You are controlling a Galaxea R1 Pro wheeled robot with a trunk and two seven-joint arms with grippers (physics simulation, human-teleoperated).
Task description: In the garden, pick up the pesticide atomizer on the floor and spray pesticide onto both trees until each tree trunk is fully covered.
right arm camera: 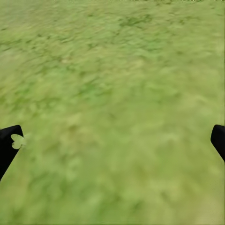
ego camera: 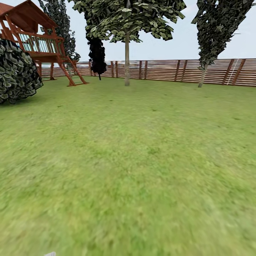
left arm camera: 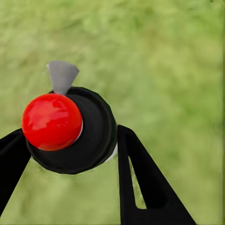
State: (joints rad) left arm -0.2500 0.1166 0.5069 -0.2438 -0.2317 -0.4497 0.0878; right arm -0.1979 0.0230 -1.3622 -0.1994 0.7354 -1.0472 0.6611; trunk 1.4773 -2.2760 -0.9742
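Note:
In the left wrist view, the pesticide atomizer [left arm camera: 84, 136] is a round black body with a glossy red ball on top and a small grey nozzle [left arm camera: 62, 76]. My left gripper [left arm camera: 70, 145] is shut on it, one black finger on each side, above the grass floor [left arm camera: 178, 70]. Far ahead in the head view stands one of the trees [ego camera: 128, 17], its straight grey-tan tree trunk [ego camera: 127, 60] rising in front of the fence. My right gripper [right arm camera: 112, 140] hangs open over bare lawn, its fingertips [right arm camera: 9, 145] at the picture's two edges. No pesticide specks can be made out on the trunk from here.
A red wooden playhouse [ego camera: 39, 39] on stilts and a big dark bush [ego camera: 16, 73] stand at the left. A brown slat fence [ego camera: 177, 71] closes the back. A black columnar tree [ego camera: 97, 53] and a dark tree with a thin leaning trunk [ego camera: 202, 76] stand along it. Open lawn [ego camera: 135, 160] lies between.

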